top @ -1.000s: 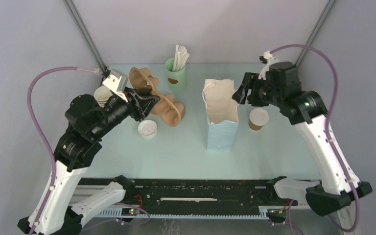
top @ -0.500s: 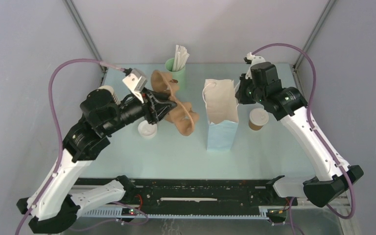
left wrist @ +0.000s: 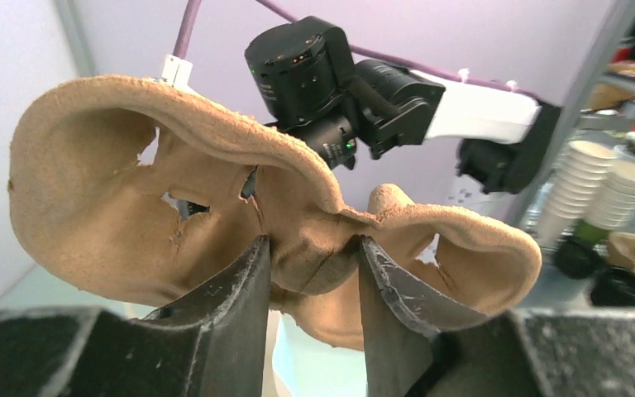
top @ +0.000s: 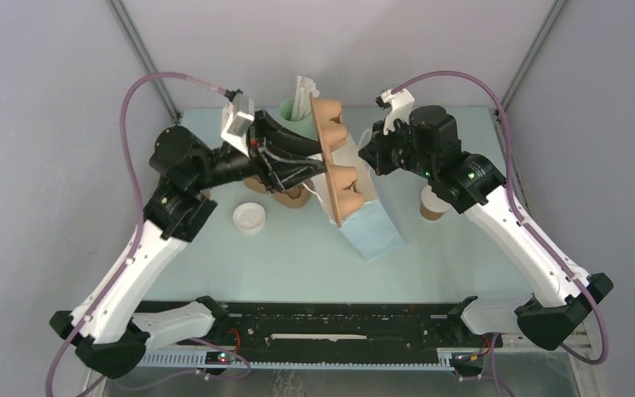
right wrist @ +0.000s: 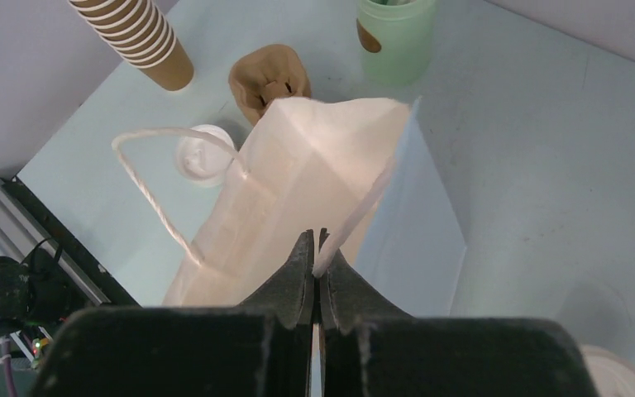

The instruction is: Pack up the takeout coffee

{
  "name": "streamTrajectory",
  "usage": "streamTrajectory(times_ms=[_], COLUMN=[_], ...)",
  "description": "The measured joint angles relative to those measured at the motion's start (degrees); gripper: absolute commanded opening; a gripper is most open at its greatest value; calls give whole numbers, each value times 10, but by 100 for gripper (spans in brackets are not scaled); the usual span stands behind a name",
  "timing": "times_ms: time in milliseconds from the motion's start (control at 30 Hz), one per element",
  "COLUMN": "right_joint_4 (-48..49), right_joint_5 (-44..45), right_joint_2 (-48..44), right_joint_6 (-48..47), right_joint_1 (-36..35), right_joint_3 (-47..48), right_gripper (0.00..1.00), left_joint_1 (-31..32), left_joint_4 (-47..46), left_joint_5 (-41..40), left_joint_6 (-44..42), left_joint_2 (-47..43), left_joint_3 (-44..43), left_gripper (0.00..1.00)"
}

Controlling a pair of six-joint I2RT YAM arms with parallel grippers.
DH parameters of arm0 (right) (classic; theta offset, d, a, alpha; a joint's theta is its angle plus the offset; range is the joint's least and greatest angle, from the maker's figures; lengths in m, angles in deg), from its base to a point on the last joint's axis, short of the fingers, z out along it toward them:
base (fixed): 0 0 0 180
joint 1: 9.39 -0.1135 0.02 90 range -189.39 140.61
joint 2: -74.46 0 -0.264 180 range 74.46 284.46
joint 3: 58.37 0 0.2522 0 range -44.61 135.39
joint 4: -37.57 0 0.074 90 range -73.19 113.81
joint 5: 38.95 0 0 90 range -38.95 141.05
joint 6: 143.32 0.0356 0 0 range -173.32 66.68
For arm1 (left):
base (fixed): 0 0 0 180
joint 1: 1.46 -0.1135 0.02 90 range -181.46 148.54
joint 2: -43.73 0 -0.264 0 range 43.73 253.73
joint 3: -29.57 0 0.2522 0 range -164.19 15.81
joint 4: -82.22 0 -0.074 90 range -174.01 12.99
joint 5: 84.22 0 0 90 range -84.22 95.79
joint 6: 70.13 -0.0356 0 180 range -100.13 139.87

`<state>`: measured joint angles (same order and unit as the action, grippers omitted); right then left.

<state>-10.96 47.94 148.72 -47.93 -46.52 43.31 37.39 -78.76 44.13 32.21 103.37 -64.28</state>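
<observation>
Takeout coffee, a small brown kraft paper cup under a round white plastic lid (top: pixel 431 207), stands upright on the pale green table (top: pixel 298 260), on the right side, partly hidden beneath the right arm. It is outside the bag and nothing holds it.

Just left of it, the white-and-pale-blue paper bag with a twine handle (top: pixel 374 234) leans over rather than standing square. The right gripper (right wrist: pixel 316 263) is clenched on the bag's twine handle, with only the thin cord between its fingers. Above the bag's mouth, the left gripper (left wrist: pixel 312 273) grasps a moulded brown pulp carrier (top: pixel 336 161) by its centre ridge and holds it on edge. Whether the carrier touches the bag I cannot tell.

Further out lie a second pulp tray (top: pixel 286 197), a loose white lid (top: pixel 249 217), a mint-green cup of white sticks (top: pixel 293 111) and a stack of nested brown cups (right wrist: pixel 139 37).

Risks, as I judge them:
- The pinch is slim, so a downward push from the carrier could tear the handle or pull it free, and the tilted bag would topple.
- The carrier looks wide for a mouth that is barely spread, so it may snag.
- The right arm hangs close over the coffee, and a swing could knock it over.
</observation>
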Motion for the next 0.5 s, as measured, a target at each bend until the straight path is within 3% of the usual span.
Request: streamTrajectory(times_ms=[100,267,500], right_joint_4=[7,24,36], right_joint_5=[-25,-79,-112], right_joint_2=[-1,-11,-16], right_joint_6=[-9,-21,-35], right_joint_1=[10,28,30], right_joint_3=[0,-19,-42], right_gripper=[0,0,0], left_joint_1=[-56,-86,-108], left_joint_4=[-112,-200,-221], left_joint_5=[102,197,216], left_joint_6=[111,242,349], left_joint_2=[29,46,44], left_joint_3=[16,82,140], left_gripper=[0,0,0])
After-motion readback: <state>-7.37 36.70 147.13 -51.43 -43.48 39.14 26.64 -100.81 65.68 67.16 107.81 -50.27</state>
